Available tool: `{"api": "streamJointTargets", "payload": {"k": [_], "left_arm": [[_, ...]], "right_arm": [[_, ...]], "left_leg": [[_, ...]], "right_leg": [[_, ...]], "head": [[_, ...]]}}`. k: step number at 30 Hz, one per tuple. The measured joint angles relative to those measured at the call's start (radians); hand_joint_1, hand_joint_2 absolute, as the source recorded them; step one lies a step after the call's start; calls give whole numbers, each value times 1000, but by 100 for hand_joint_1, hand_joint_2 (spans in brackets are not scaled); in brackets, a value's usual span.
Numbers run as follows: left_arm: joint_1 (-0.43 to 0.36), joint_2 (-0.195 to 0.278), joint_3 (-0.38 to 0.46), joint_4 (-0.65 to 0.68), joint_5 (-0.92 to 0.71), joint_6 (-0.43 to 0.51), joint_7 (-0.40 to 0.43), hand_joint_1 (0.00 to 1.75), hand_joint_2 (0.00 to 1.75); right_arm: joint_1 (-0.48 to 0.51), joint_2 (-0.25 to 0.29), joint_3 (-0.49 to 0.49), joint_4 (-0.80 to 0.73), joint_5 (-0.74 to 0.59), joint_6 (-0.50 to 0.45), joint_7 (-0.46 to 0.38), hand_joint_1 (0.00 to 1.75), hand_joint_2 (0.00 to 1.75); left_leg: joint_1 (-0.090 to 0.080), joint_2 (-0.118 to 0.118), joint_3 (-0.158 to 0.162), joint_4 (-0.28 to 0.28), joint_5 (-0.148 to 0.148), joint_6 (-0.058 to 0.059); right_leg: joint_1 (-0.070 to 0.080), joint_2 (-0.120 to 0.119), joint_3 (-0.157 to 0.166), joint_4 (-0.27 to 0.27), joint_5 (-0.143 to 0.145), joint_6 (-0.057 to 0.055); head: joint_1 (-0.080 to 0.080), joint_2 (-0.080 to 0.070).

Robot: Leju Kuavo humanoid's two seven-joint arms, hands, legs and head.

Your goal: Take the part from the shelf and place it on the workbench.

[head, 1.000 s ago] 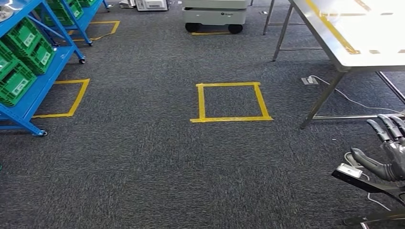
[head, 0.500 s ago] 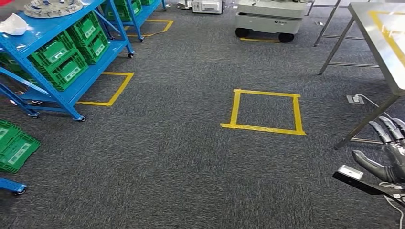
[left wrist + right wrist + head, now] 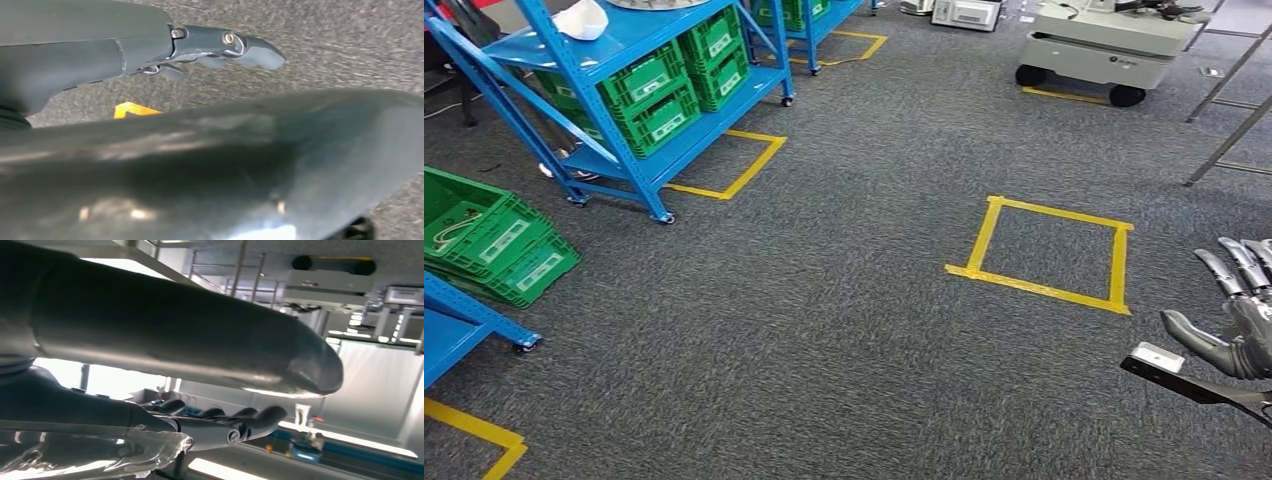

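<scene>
A blue wheeled shelf point(image 3: 639, 30) stands at the upper left of the head view. On its top level lie a white object point(image 3: 584, 18) and the edge of a silvery round part point(image 3: 659, 3). My right hand point(image 3: 1236, 325) hangs at the right edge, far from the shelf, fingers apart and holding nothing. In the right wrist view its fingers point(image 3: 235, 422) stretch out straight under the thick thumb. My left hand point(image 3: 220, 45) hovers over grey carpet with straight fingers and nothing in it. Only metal legs of the workbench point(image 3: 1224, 140) show at the upper right.
Green crates point(image 3: 659, 85) fill the shelf's lower levels, and more green crates point(image 3: 489, 240) sit on the floor at the left. A yellow tape square point(image 3: 1049, 255) marks the carpet ahead. A grey wheeled cart point(image 3: 1104, 45) stands at the back.
The camera has swung left: the shelf has slid toward the picture's middle and the workbench top has left at the right. My right hand keeps the same pose.
</scene>
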State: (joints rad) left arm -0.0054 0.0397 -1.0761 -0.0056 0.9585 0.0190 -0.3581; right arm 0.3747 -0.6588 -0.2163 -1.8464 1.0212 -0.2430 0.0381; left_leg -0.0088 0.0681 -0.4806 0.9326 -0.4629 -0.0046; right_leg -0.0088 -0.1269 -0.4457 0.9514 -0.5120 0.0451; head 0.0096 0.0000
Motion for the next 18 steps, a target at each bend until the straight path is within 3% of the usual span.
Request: {"api": "streamJointTargets", "payload": {"k": [1, 3, 4, 5, 6, 7, 8, 9, 11, 12, 13, 15, 16, 18], "left_arm": [[0, 1, 0, 0, 0, 0, 0, 0, 0], [-1, 3, 0, 0, -1, 1, 1, 0, 0], [-2, 4, 0, 0, -1, 1, 1, 0, 0], [-4, 5, 0, 0, -1, 1, 1, 0, 0], [-4, 5, 0, 0, -1, 1, 2, 0, 0], [-3, 5, 0, 0, -1, 1, 2, 0, 0], [-1, 5, 0, 0, -1, 1, 2, 0, 0], [0, 5, 0, 0, -1, 1, 2, 0, 0], [0, 3, 0, 0, -1, 1, 2, 0, 0], [-2, 2, 0, 0, -1, 1, 2, 0, 0], [-3, 1, 0, 0, -1, 1, 2, 0, 0], [-2, 1, 0, 0, -1, 1, 2, 0, 0], [-1, 1, 0, 0, -1, 1, 2, 0, 0], [0, 1, 0, 0, -1, 1, 2, 0, 0]], "right_arm": [[-3, -1, 1, 0, 0, 0, 0, 0, 0], [-4, -3, 1, 1, 0, -1, 0, 0, 0], [-3, -3, 1, 2, 0, -1, 0, 0, 0], [-2, -3, 2, 3, 0, -1, 0, 0, 0], [0, -3, 4, 5, 0, 0, 0, 0, 0], [1, -3, 5, 6, 0, 0, 0, 0, 0], [1, -3, 6, 8, 0, 0, 0, 0, 0], [1, -3, 7, 8, 0, 0, 0, 0, 0], [1, -4, 6, 9, 0, -1, 0, 0, 0], [0, -6, 5, 8, 0, -1, 0, 0, 0], [-1, -7, 4, 8, 0, -1, 0, 0, 0], [-3, -10, 2, 8, 0, -2, 1, 0, 0], [-5, -10, 1, 8, 0, -2, 1, 0, 0], [-5, -11, 1, 8, 0, -2, 1, 0, 0]], "left_leg": [[1, -13, 1, -2, 4, 7], [5, -38, 4, -5, 13, 20], [5, -49, 2, -5, 15, 24], [4, -62, 1, -5, 15, 27], [2, -77, 0, -5, 15, 29], [-1, -91, 0, -5, 15, 30], [-4, -106, 1, -5, 15, 31], [-6, -120, 3, -5, 15, 32], [-11, -148, 8, -5, 14, 31], [-12, -162, 9, -4, 11, 28], [-13, -175, 8, -4, 8, 24], [-13, -200, 6, -6, 3, 15], [-12, -198, 5, -2, 0, 13], [-11, -151, -21, 53, -37, 4]], "right_leg": [[-2, 10, 5, 4, -7, 7], [-3, 65, -19, 69, -48, 18], [-3, 97, -53, 136, -81, 21], [-3, 113, -95, 213, -114, 22], [-2, 120, -135, 277, -133, 21], [-1, 122, -161, 310, -133, 18], [0, 125, -167, 300, -111, 13], [3, 130, -152, 249, -72, 6], [13, 171, -89, 98, 7, -15], [18, 194, -65, 43, 30, -25], [23, 209, -51, 14, 38, -31], [24, 200, -42, 1, 39, -38], [22, 186, -35, -5, 46, -41], [16, 159, -23, -17, 59, -48]], "head": [[2, 0], [8, 0], [12, 0], [14, 0], [15, 0], [15, 0], [15, 0], [15, 0], [15, 0], [16, 0], [17, 0], [21, 0], [21, 0], [18, 0]]}}
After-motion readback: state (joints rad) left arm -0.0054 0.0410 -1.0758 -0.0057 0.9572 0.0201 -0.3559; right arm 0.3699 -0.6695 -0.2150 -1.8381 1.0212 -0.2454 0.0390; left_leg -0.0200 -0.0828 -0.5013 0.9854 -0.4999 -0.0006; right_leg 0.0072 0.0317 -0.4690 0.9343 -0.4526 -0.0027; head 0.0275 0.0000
